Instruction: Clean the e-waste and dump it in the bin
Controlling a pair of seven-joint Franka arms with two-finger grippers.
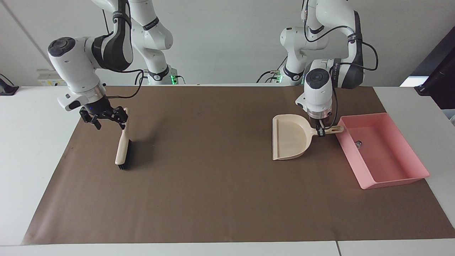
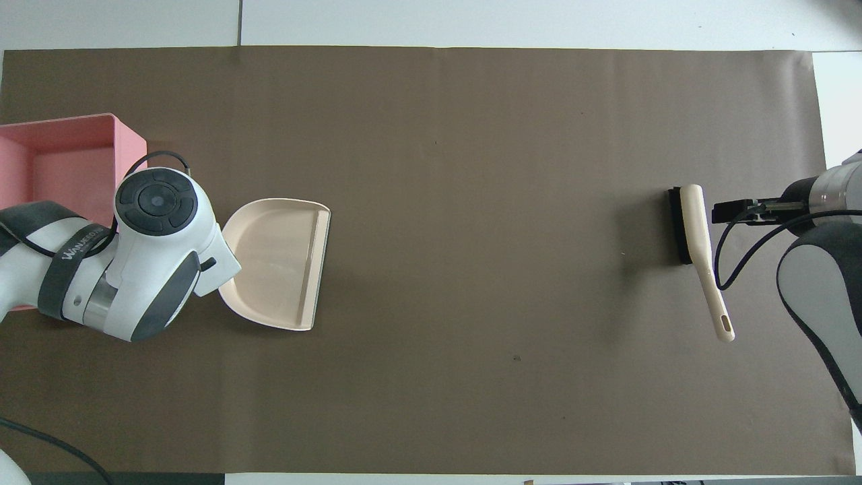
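Note:
The pink bin [image 1: 394, 177] stands at the left arm's end of the mat and also shows in the overhead view [image 2: 128, 145]. One tiny pale e-waste part [image 1: 358, 144] lies in it; the other part is not visible. My left gripper [image 1: 321, 131] is shut on the handle of the cream dustpan [image 1: 288, 141], which is level and low at the mat beside the bin, toward the table's middle. The dustpan shows in the overhead view [image 2: 276, 259], where the arm hides the gripper. My right gripper [image 1: 103, 121] is open high above the brush's bristle end.
A cream brush with black bristles [image 1: 123, 151] lies on the brown mat [image 1: 213, 185] at the right arm's end, also in the overhead view [image 2: 693, 229]. The right gripper [image 2: 720, 212] hangs above it there.

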